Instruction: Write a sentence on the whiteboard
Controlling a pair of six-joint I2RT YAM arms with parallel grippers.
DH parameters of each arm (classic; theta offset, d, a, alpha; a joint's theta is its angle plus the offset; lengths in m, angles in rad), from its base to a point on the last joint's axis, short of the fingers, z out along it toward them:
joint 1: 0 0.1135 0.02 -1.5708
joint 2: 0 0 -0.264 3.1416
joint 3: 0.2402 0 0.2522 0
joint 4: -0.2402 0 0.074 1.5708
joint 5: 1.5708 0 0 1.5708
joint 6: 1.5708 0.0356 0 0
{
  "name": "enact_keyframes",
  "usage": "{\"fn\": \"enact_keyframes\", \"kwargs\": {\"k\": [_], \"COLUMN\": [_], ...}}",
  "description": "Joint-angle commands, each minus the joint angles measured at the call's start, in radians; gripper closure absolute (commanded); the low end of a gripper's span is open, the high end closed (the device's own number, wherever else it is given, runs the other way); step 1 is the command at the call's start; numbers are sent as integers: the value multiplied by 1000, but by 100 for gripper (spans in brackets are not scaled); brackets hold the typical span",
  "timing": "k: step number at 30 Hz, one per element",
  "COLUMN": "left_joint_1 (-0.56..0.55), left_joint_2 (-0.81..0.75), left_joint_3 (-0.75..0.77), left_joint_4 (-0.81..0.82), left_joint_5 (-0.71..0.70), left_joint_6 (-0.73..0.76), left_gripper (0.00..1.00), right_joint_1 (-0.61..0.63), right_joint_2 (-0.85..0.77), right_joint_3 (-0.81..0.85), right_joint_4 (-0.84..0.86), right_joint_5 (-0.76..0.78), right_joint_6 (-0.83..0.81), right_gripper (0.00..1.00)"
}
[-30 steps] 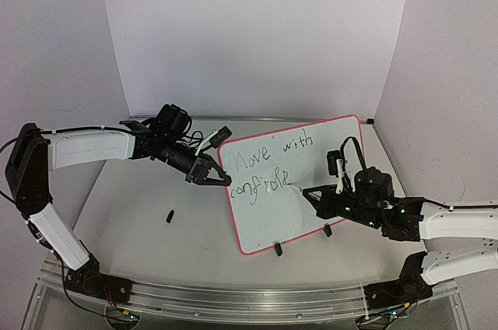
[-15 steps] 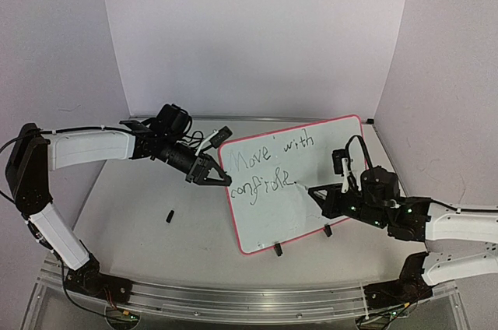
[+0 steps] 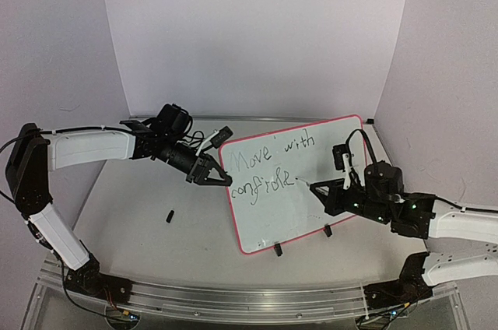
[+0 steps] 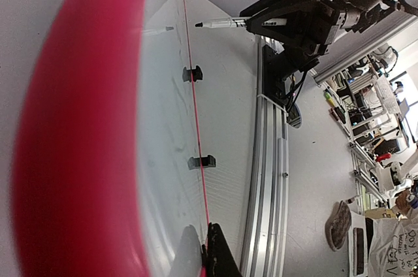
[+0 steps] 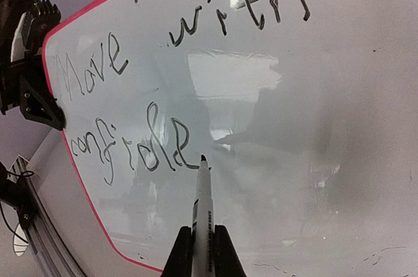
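The whiteboard [image 3: 299, 205] stands tilted on the table, pink-rimmed, with the sentence [image 3: 268, 165] in black reading "Move with" over "confide". My left gripper [image 3: 216, 178] is shut on the board's left rim [image 4: 78, 133], its fingertips [image 4: 219, 260] pinching the edge. My right gripper [image 3: 336, 192] is shut on a black-tipped marker [image 5: 201, 202]. The marker's tip sits just right of the last letter in the sentence [image 5: 147, 100]. In the left wrist view the marker [image 4: 222, 23] shows a small gap to its reflection, so the tip is just off the board.
A small black cap [image 3: 169, 215] lies on the table left of the board. Two black clip feet [image 3: 277, 250] [image 3: 327, 230] hold the board's lower edge. An aluminium rail [image 3: 233, 295] runs along the near edge. White walls close in the back and sides.
My right gripper has slid to the right with the marker, finishing a short stroke after the last letter and lifting slightly away. The left arm and board have stayed still.
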Motion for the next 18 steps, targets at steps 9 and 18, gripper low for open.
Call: {"fn": "enact_keyframes", "kwargs": {"k": [9, 18], "left_joint_1": [-34, -35], "left_joint_2": [4, 2], "left_joint_3": [20, 21], "left_joint_4": [-75, -77], "left_joint_5": [-18, -19], "left_joint_6": [84, 87], "left_gripper": [100, 100], "right_joint_1": [-12, -16], "right_joint_2": [62, 91], "right_joint_3": [93, 83], "right_joint_4": [29, 31], "right_joint_5": [28, 38], "right_joint_6": [-53, -24], "right_gripper": [100, 100]}}
